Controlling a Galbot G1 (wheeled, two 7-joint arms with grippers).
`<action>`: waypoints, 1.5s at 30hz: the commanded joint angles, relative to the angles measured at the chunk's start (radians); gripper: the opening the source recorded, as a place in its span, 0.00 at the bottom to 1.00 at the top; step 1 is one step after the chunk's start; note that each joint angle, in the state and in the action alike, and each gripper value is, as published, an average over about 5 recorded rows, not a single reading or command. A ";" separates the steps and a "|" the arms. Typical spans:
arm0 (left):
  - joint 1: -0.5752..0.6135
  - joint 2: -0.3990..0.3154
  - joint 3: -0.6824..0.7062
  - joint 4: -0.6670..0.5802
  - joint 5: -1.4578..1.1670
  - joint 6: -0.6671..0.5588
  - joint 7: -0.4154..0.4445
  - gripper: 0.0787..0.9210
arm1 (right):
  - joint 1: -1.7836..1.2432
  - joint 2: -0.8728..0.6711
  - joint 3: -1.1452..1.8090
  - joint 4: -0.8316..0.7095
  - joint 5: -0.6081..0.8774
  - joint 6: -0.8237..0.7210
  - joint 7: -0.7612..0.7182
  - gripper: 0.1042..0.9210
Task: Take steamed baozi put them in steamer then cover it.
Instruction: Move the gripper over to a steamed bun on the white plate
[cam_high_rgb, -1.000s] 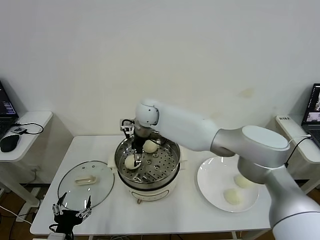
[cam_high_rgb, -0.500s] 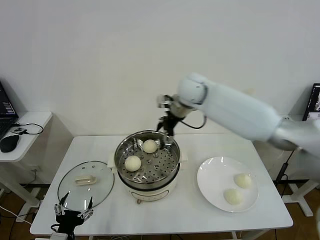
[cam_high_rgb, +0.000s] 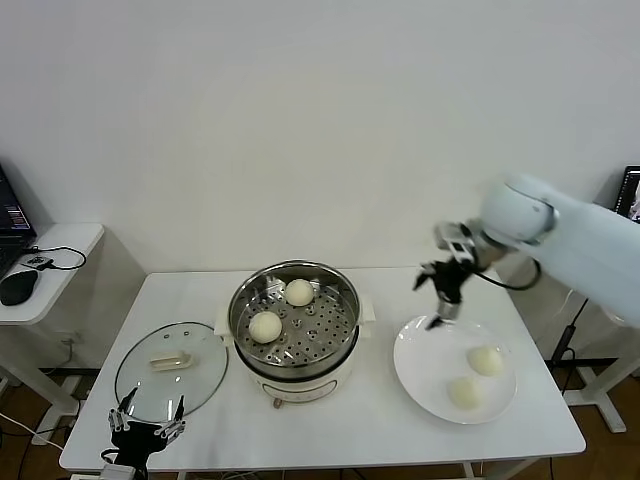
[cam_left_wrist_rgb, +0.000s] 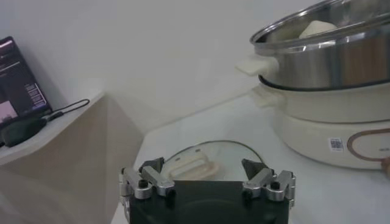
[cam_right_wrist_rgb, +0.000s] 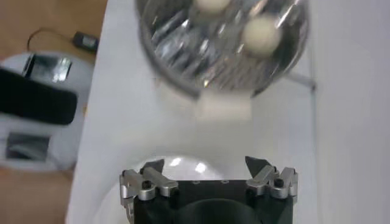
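Two baozi (cam_high_rgb: 299, 292) (cam_high_rgb: 265, 326) lie in the steel steamer (cam_high_rgb: 343, 322) at the table's middle. Two more baozi (cam_high_rgb: 486, 360) (cam_high_rgb: 463, 391) lie on the white plate (cam_high_rgb: 420, 365) at the right. My right gripper (cam_high_rgb: 441, 305) is open and empty, high above the plate's far left rim. The right wrist view shows the steamer (cam_right_wrist_rgb: 177, 67) with both buns (cam_right_wrist_rgb: 262, 35) beyond the open gripper (cam_right_wrist_rgb: 207, 167). The glass cover (cam_high_rgb: 172, 368) lies flat on the table left of the steamer. My left gripper (cam_high_rgb: 146, 414) is open and low at the table's front left corner, near the cover (cam_left_wrist_rgb: 194, 162).
A side desk (cam_high_rgb: 55, 245) with a mouse (cam_high_rgb: 18, 285) and cable stands at the left. Another desk with a laptop (cam_high_rgb: 631, 205) stands at the far right. The steamer's cream base (cam_left_wrist_rgb: 329, 125) is at the right of the left wrist view.
My right gripper let go of a baozi in the steamer, lifted out, and swung right to the plate's rim. The left arm has not moved.
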 joint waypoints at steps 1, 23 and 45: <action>0.009 -0.002 0.001 0.009 0.004 0.000 -0.001 0.88 | -0.290 -0.137 0.125 0.082 -0.180 0.023 -0.002 0.88; -0.009 -0.015 -0.007 0.057 0.026 0.001 0.001 0.88 | -0.513 -0.004 0.247 -0.113 -0.312 0.056 0.037 0.88; -0.030 -0.014 -0.009 0.097 0.030 0.000 0.000 0.88 | -0.533 0.079 0.250 -0.213 -0.324 0.065 0.061 0.88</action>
